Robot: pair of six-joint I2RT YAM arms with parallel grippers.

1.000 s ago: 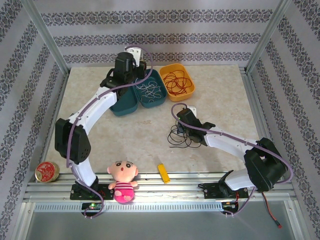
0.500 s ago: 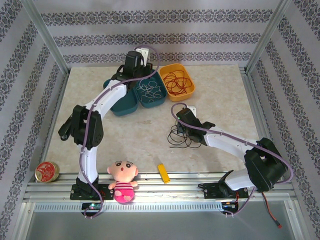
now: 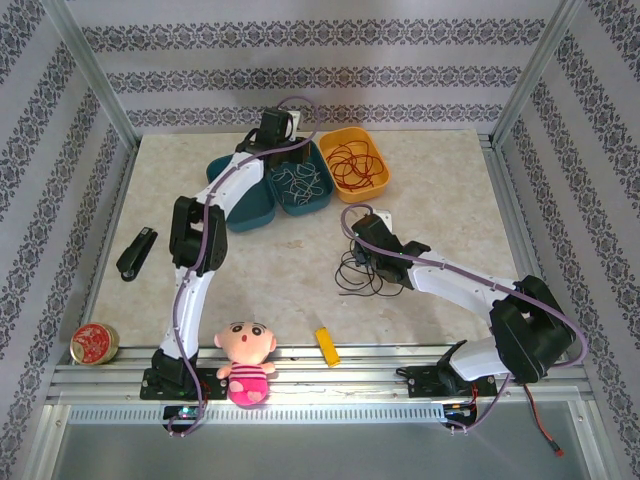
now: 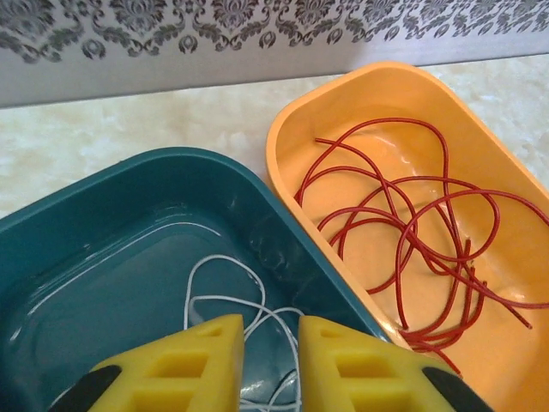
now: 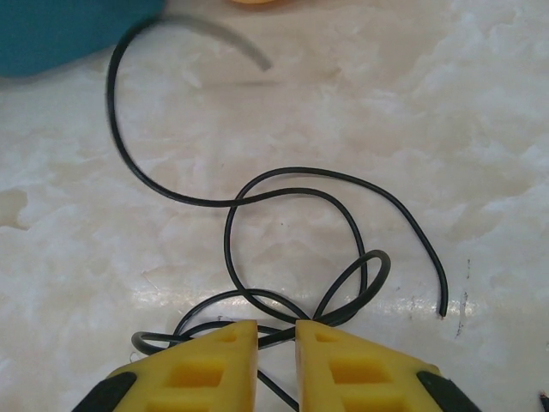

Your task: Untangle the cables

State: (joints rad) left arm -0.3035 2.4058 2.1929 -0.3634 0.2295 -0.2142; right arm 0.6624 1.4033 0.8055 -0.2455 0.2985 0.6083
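Observation:
In the left wrist view, white cables (image 4: 225, 259) lie in a teal tray (image 4: 171, 159). My left gripper (image 4: 271, 330) hovers just over them, its yellow fingers slightly open, with white strands running under the gap. Red cables (image 4: 403, 215) coil in the orange tray (image 4: 283, 154) beside it. From above, the left gripper (image 3: 288, 160) reaches over the right teal tray (image 3: 322, 200). Black cables (image 5: 298, 169) loop on the table. My right gripper (image 5: 276, 330) sits low over them, narrowly open, and one black strand crosses between its fingers. The overhead view puts the right gripper (image 3: 362, 262) at the black cables (image 3: 350, 278).
A second teal tray (image 3: 240, 210) stands left of the first. A black stapler-like object (image 3: 135, 252) lies at the left. Along the near edge sit a red tin (image 3: 94, 343), a doll (image 3: 245, 360) and a small yellow block (image 3: 326, 346).
The left arm stretched forward over the trays and its elbow swung in, uncovering the black object at the left. Both grippers' fingers parted slightly. The right arm stayed put.

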